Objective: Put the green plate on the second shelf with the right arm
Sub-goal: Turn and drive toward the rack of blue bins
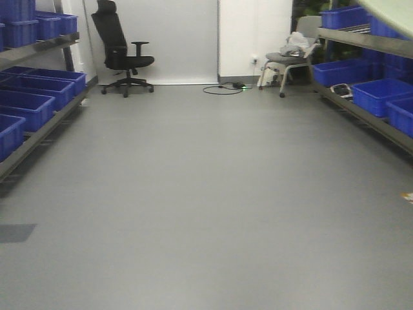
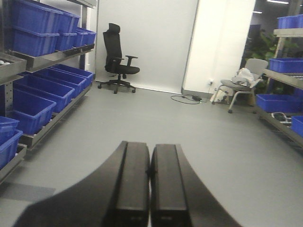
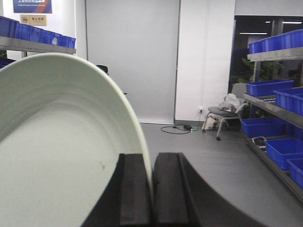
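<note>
One edge of the green plate (image 3: pixel 61 142) was clamped in the right gripper (image 3: pixel 152 189); the left gripper (image 2: pixel 150 179) was closed and empty. The plate seemed raised in the open aisle, away from the blue bins (image 1: pixel 345 17).

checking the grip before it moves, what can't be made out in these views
green plate: cut off by the left and bottom edges in the right wrist view; only a corner sliver in the front view.
pinched rim: hidden by the right gripper in the right wrist view.
right shelving: higher levels cut by the front view's top edge.
wall sign: right wrist view, too small to read.
</note>
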Controlling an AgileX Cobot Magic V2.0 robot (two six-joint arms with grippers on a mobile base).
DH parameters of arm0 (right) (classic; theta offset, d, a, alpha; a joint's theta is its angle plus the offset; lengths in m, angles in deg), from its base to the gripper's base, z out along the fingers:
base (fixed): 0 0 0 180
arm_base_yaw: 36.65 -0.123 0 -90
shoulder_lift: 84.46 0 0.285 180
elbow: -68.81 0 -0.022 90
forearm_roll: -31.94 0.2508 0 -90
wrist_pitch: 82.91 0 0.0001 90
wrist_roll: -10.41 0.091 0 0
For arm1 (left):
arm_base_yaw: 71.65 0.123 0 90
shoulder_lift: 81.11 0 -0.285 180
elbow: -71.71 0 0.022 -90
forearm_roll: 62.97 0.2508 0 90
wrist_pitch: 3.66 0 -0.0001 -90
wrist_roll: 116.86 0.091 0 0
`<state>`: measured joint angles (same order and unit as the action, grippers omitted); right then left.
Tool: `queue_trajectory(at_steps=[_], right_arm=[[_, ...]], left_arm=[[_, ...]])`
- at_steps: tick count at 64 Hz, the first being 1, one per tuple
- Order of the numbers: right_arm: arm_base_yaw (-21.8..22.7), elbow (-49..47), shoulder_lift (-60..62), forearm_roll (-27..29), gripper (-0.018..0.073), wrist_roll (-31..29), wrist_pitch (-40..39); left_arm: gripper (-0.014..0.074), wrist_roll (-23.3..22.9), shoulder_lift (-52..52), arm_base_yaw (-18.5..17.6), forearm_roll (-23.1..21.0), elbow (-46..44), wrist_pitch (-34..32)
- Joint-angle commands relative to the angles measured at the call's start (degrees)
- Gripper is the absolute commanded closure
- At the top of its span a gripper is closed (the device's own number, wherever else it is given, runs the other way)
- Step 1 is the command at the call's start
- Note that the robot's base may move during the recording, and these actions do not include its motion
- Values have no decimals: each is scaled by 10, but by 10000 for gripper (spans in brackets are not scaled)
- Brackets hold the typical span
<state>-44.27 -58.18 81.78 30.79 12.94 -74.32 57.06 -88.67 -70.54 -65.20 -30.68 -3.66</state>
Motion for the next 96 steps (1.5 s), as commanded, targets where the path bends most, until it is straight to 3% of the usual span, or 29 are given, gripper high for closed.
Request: queue_trajectory(at_steps=[1,96], right_arm=[[1,-18,-7,1,502,3,-65],[1,-18,-7,1,502,3,-65]], left_arm=[[466,-2,10,0,-3,23,-47],[466,-2,10,0,-3,23,-47]])
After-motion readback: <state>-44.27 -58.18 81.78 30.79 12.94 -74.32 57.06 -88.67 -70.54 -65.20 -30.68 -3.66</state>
